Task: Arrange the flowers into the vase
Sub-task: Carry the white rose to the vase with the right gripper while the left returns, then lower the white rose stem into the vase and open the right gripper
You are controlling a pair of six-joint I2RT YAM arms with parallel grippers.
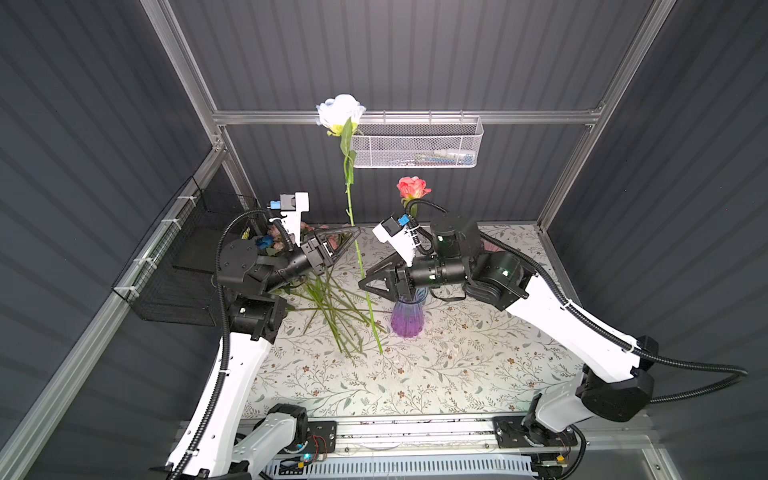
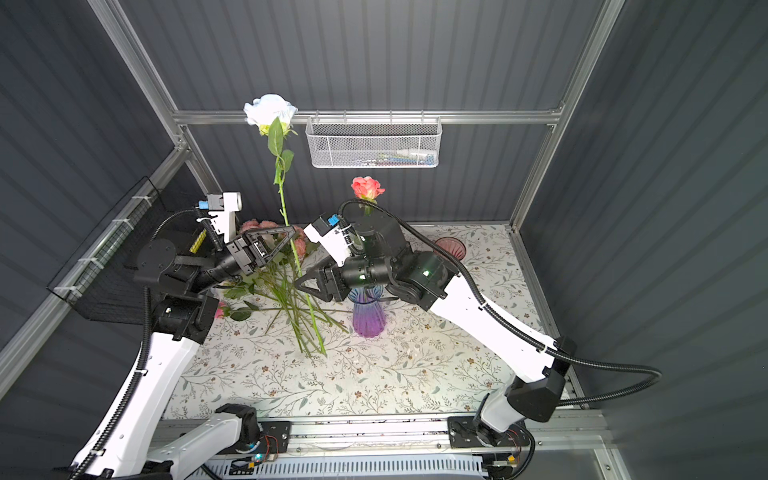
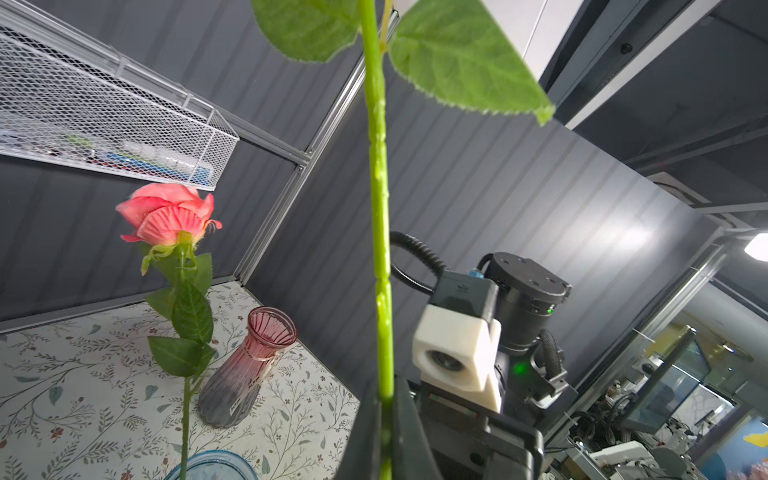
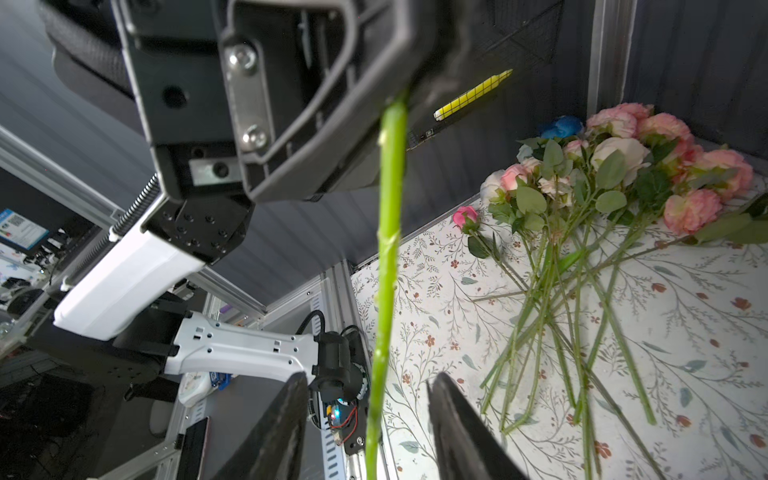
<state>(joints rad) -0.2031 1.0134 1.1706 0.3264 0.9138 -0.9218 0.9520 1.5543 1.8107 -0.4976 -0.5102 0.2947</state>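
A long-stemmed white rose (image 1: 340, 110) (image 2: 269, 109) stands nearly upright above the table. My left gripper (image 1: 355, 235) (image 2: 293, 232) (image 3: 386, 399) is shut on its green stem (image 3: 380, 232). Lower on the same stem (image 4: 388, 249), my right gripper (image 1: 362, 284) (image 2: 298, 284) (image 4: 370, 382) is open, a jaw on each side with gaps to the stem. The purple-blue glass vase (image 1: 407, 318) (image 2: 368, 318) sits under the right wrist and holds a coral rose (image 1: 412, 188) (image 2: 366, 188) (image 3: 168, 214). Several more flowers (image 1: 332, 303) (image 2: 286, 291) (image 4: 602, 187) lie piled at the table's left.
A pink glass vase (image 3: 245, 370) (image 2: 451, 247) stands at the back right. A white wire basket (image 1: 415, 143) hangs on the back wall near the white bloom. A black mesh basket (image 1: 183, 266) hangs on the left wall. The floral cloth (image 1: 415, 374) covers the table.
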